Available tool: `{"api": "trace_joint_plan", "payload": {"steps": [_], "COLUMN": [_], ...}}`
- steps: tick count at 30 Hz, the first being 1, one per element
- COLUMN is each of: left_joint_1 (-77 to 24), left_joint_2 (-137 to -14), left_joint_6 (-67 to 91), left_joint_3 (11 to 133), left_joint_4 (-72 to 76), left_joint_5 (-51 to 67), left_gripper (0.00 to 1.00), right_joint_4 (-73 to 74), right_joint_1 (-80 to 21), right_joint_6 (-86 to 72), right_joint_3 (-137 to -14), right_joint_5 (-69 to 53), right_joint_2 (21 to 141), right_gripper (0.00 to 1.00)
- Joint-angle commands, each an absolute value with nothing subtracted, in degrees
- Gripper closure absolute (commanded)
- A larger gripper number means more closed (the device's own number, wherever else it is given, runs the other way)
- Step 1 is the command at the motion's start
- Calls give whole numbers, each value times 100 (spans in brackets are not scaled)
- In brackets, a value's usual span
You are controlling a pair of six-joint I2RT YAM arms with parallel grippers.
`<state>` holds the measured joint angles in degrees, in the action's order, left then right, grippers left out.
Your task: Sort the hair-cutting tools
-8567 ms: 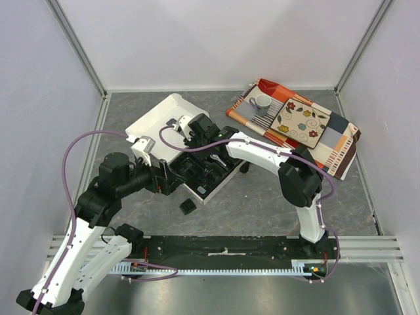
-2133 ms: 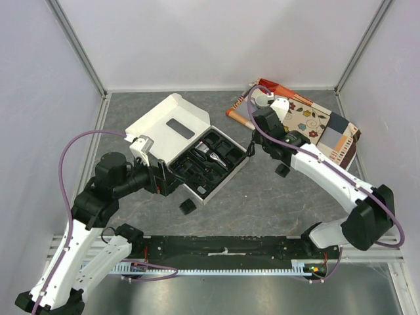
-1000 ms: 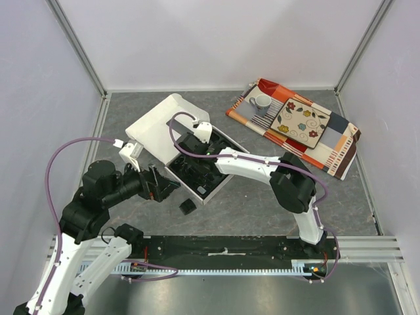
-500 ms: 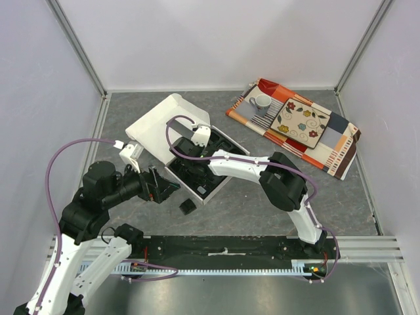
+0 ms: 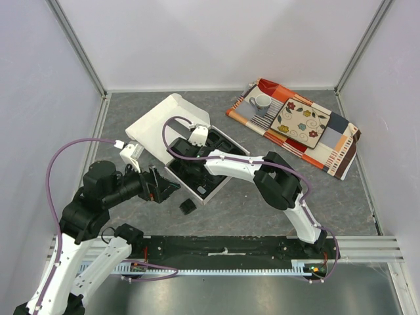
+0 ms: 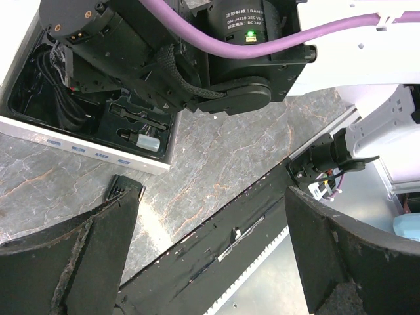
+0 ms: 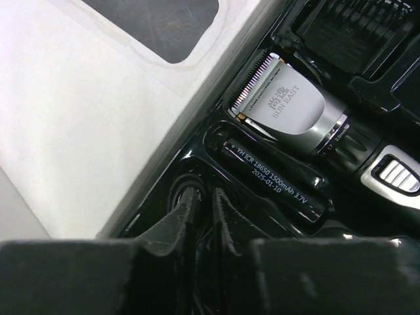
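Note:
The silver-headed black clipper (image 7: 289, 108) lies in the black tray of the open white box (image 5: 164, 121), with a black battery (image 7: 275, 177) beside it and comb attachments (image 7: 354, 26) in the slots beyond. My right gripper (image 7: 205, 197) is down in a round recess at the tray's lid-side corner, its fingers closed to a thin slit; what lies between them is too dark to tell. It also shows in the top view (image 5: 186, 152). One small black comb attachment (image 5: 188, 207) lies on the table in front of the box. My left gripper (image 6: 210, 262) is wide open and empty, near it.
A patterned cloth (image 5: 328, 134) with a mug (image 5: 262, 102) lies at the back right. The black cable (image 6: 59, 98) sits coiled in the tray's near compartment. The black base rail (image 5: 223, 249) runs along the near edge. The right arm (image 6: 197, 52) stretches over the box.
My right gripper has edged a little left, deeper into the tray's corner by the lid. The left arm has shifted a little to the left, still open.

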<state>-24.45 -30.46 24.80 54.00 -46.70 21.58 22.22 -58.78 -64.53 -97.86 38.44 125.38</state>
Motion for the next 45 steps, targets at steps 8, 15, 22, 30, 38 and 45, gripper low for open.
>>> {"api": "trace_joint_plan", "payload": {"steps": [8,15,22,30,38,45], "left_joint_1": [-2426,-2426,-2426,-2426,-2426,-2426], "left_joint_2": [-3085,-3164,-3357,-3814,-4113,-4333], "left_joint_6": [2435,2470,2426,3058,4077,4719], "left_joint_3": [5379,5467,5344,4852,4369,3930], "left_joint_4": [-4614,-4597,-4518,-4350,-4544,-4570], "left_joint_5": [2329,2347,2189,1610,1002,818], "left_gripper": [2,3,3,12,54,98], "right_joint_4": [2355,2347,2391,3137,3604,3437], "right_joint_1": [-5924,-5915,-5626,-5546,-5537,-5116], "right_joint_6": [-5723,-5415,-5020,-4237,-4025,-4272], "right_joint_3": [-9659,-9186,-8298,-7638,-6804,-6057], "right_joint_5": [4139,4236,4175,4368,4306,4342], "right_joint_2": [11963,11111,9933,9097,8596,8306], "right_gripper": [58,55,52,47,48,58]}}
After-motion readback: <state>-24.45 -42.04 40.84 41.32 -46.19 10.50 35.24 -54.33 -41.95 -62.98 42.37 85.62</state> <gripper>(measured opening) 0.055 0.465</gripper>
